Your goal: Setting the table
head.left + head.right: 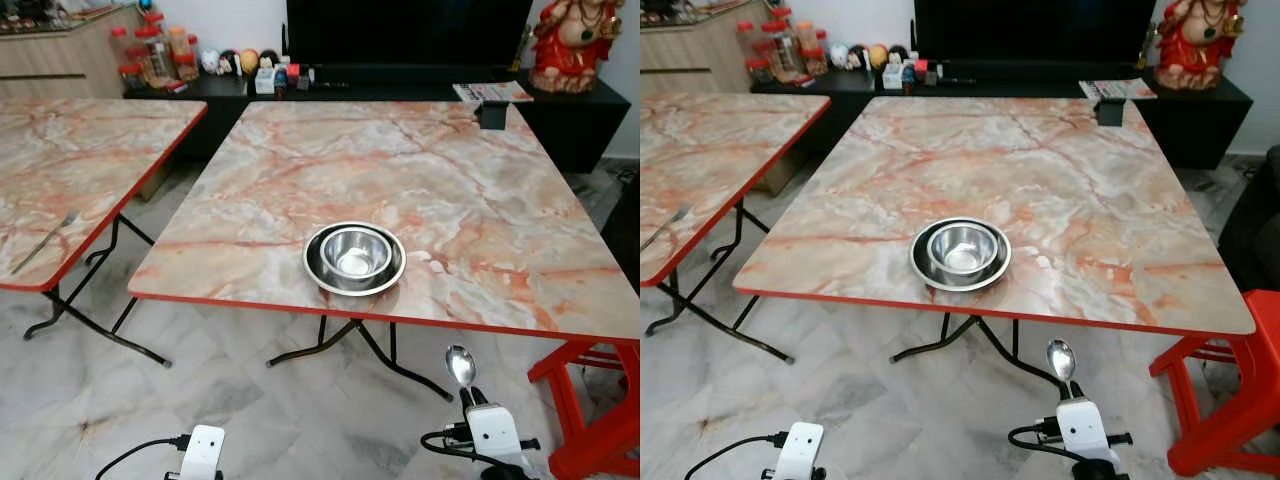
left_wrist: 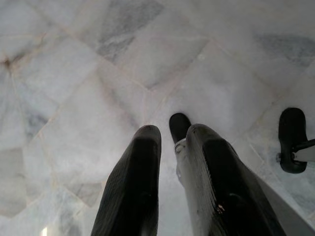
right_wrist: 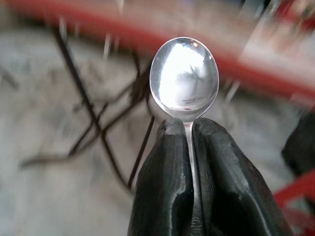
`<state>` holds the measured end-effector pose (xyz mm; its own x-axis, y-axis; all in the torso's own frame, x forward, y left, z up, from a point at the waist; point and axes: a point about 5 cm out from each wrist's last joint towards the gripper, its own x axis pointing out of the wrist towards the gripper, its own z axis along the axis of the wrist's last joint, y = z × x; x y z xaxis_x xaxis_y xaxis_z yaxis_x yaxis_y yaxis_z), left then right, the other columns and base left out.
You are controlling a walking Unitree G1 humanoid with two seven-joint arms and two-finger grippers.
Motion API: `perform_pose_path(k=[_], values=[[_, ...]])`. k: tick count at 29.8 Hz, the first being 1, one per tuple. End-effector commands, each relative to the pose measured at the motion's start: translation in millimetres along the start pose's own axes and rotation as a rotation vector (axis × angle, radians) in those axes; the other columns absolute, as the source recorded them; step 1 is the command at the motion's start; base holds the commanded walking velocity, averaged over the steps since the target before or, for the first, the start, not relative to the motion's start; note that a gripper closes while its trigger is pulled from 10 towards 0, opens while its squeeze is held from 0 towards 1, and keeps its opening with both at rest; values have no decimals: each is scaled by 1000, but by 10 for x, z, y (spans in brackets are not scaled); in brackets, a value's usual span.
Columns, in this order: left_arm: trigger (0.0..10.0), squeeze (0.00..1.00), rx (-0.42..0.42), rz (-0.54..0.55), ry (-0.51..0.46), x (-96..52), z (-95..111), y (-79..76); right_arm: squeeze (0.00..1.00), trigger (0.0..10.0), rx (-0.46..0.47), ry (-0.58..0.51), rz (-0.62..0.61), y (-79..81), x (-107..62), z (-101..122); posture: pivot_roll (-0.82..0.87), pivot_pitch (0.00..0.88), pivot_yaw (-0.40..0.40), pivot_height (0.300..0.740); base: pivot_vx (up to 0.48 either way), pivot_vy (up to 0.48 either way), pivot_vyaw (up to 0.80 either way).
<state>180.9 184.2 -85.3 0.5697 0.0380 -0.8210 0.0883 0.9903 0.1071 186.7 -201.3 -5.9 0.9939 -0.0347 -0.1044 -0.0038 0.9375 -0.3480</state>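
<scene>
A steel bowl [image 1: 354, 252] sits inside a dark-rimmed steel plate [image 1: 318, 272] near the front edge of the marble-pattern table [image 1: 450, 170] with a red rim. My right gripper [image 3: 183, 124] is shut on the handle of a steel spoon [image 3: 184, 78]. It holds the spoon [image 1: 460, 365] nearly level, pointing forward, low in front of the table edge and right of the bowl. My left gripper [image 2: 174, 132] hangs over the floor on the left, partly open with nothing in it. A fork [image 1: 45, 240] lies on the second table [image 1: 90, 150] to the left.
A red plastic stool [image 1: 590, 400] stands at the table's right front corner. A small black holder [image 1: 492, 113] and a magazine [image 1: 492, 92] are at the far right corner. Behind are a black TV cabinet [image 1: 570, 120], jars [image 1: 150, 55] and a red statue [image 1: 572, 45]. Black folding legs [image 1: 360, 350] stand under the table.
</scene>
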Motion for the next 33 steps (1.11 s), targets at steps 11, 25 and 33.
perform_pose_path(k=[11,25,33], values=[[10000,0,5,-2,0,6,25,2,0,10000,0,-172,-42,-19,403,541,-148,0,38,740,0,0,0],[10000,0,-18,1,-24,19,101,-29,0,10000,182,-170,-162,-152,1161,1025,-141,0,38,740,0,0,0],[10000,0,-24,11,-28,20,114,-12,0,10000,217,-130,-114,-22,1228,1034,-134,0,35,740,135,0,0]])
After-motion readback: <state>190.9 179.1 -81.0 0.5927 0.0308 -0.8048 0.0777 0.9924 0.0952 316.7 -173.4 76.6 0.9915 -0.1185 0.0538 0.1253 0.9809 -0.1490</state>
